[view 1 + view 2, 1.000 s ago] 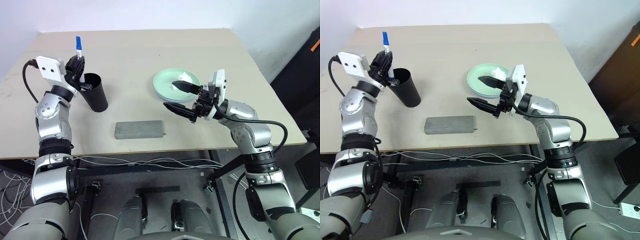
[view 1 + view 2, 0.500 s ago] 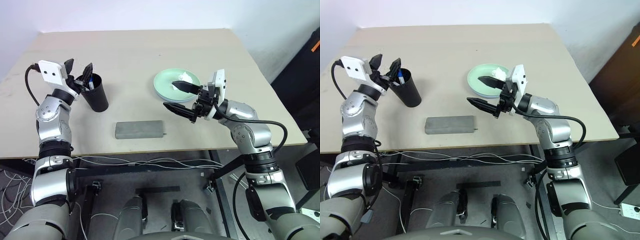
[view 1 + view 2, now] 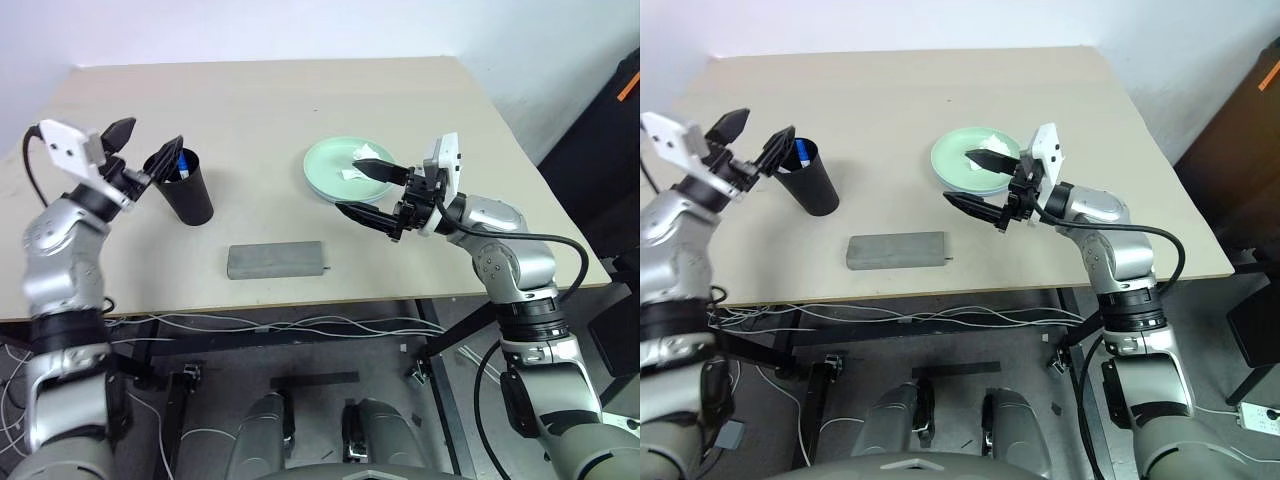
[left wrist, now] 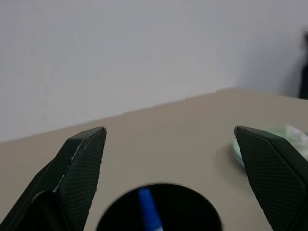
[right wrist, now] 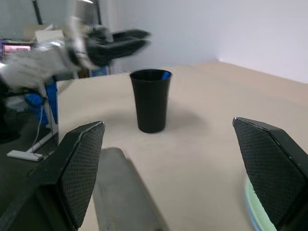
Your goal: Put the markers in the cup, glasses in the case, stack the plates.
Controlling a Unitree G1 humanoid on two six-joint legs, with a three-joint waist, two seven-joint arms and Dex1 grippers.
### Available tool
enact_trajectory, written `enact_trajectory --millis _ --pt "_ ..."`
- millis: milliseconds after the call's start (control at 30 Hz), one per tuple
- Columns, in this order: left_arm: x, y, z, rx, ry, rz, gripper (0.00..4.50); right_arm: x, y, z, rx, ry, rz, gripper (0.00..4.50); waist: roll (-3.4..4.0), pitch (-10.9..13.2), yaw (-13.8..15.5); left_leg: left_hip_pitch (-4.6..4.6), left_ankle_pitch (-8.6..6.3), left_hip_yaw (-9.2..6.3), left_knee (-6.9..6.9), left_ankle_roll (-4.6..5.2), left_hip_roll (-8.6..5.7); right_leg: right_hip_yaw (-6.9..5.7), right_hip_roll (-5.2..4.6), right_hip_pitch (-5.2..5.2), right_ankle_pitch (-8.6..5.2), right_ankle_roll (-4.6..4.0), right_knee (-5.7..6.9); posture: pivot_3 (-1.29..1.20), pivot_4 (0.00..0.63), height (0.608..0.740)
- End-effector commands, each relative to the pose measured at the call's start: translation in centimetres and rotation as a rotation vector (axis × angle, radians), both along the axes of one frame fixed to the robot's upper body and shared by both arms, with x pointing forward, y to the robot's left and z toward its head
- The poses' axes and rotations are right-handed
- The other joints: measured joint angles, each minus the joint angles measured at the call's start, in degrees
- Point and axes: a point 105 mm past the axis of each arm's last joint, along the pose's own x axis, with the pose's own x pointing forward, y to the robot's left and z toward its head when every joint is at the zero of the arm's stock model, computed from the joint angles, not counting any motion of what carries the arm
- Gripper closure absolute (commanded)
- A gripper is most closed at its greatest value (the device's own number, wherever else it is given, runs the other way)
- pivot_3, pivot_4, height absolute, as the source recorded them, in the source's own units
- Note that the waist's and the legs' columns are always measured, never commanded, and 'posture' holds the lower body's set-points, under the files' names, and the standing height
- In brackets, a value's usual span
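On your table (image 3: 260, 100), the largest task item, the stack of plates (image 3: 335, 170), reads as done: the mint green one lies on top with a light blue rim showing under it, and a crumpled white tissue (image 3: 368, 160) rests on the upper plate. The grey case (image 3: 276, 260) lies shut near the front edge, well apart from everything else; whether the glasses are inside cannot be told, so treat that step as unconfirmed. The black cup (image 3: 187, 190) stands upright to the left, with the blue end of a marker (image 3: 801, 153) showing inside its rim; a second marker cannot be made out there.

Your left gripper (image 3: 143, 150) hangs just beside the cup's rim, jaws spread wide and empty. Your right gripper (image 3: 372, 192) hovers at the near edge of the plates, jaws equally wide, holding nothing.

No brand, label or writing can be read on any item.
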Motion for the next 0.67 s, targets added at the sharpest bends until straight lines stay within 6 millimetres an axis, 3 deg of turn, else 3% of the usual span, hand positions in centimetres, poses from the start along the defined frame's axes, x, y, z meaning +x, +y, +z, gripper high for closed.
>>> enact_trajectory --millis 33,233,367,667 --pt "-2.3 0.3 1.2 -0.046 0.002 -0.055 0.04 -0.2 -1.2 1.1 0.029 -0.046 -0.032 0.0 0.0 0.0 0.2 0.0 0.0 -0.03 0.0 0.0 0.01 -0.01 0.0 0.0 0.0 0.0 0.0 0.0 0.15 0.74" --pt "-4.2 1.0 -2.5 -0.038 0.153 -0.094 0.04 -0.1 -2.0 0.2 0.029 -0.018 -0.081 0.0 0.0 0.0 0.4 0.0 -0.05 -0.05 0.03 -0.08 0.0 -0.02 -0.05 0.03 0.01 -0.02 -0.05 0.0 0.15 0.74" --pt "-4.0 0.8 -4.7 -0.036 0.199 -0.091 0.04 0.0 -2.7 -0.4 0.013 -0.011 -0.102 0.0 0.0 0.0 0.4 0.0 -0.09 -0.06 0.03 -0.14 0.01 -0.02 -0.05 0.02 0.01 -0.03 -0.06 0.0 0.15 0.74" --pt "-3.1 0.0 -7.3 -0.032 0.223 -0.078 0.04 -0.1 -3.7 -0.3 0.001 -0.02 -0.138 0.0 0.01 0.0 0.4 -0.04 -0.03 -0.02 0.01 -0.03 0.01 -0.01 -0.05 -0.01 0.01 -0.03 -0.09 0.0 0.15 0.74"
